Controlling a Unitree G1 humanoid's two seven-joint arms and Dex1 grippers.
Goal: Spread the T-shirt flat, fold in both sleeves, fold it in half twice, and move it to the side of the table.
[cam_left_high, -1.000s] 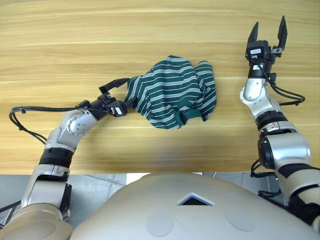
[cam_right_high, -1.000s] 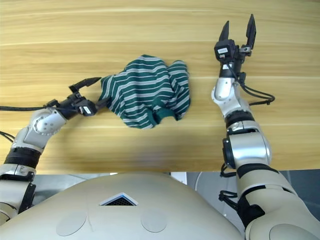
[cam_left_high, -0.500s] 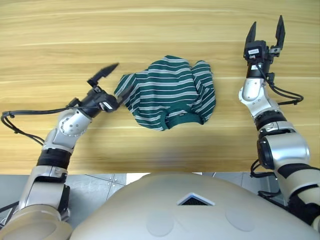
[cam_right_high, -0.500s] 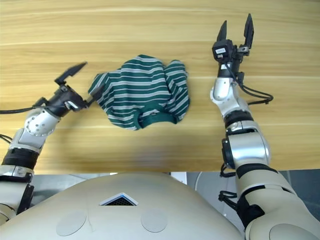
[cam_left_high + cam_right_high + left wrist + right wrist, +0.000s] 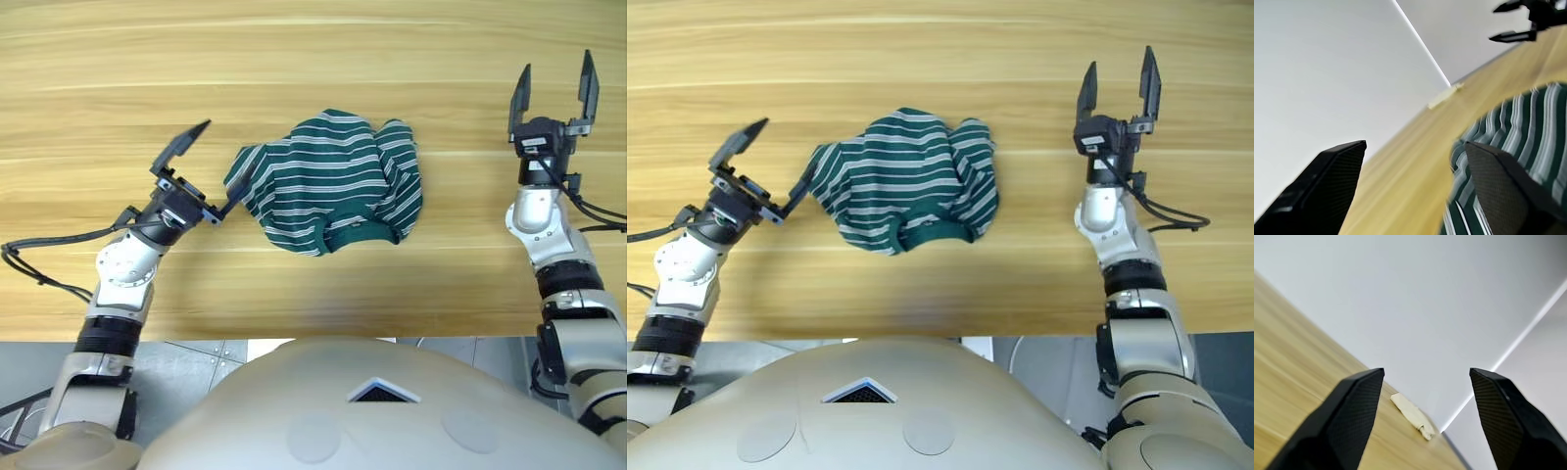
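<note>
Midway across the wooden table (image 5: 294, 59), your green striped T-shirt (image 5: 333, 181) lies bunched in a heap, collar towards the near edge. Just beside it, on the left-edge side, your left gripper (image 5: 222, 155) stands spread, one finger well above the cloth's edge, gripping nothing. Well apart, towards the right edge, your right gripper (image 5: 555, 67) is spread too, fingertips pointing at the far edge.

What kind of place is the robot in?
Probably an indoor workroom or lab: a wide wooden table, plain white walls, and one crumpled striped T-shirt set out for the robot.
</note>
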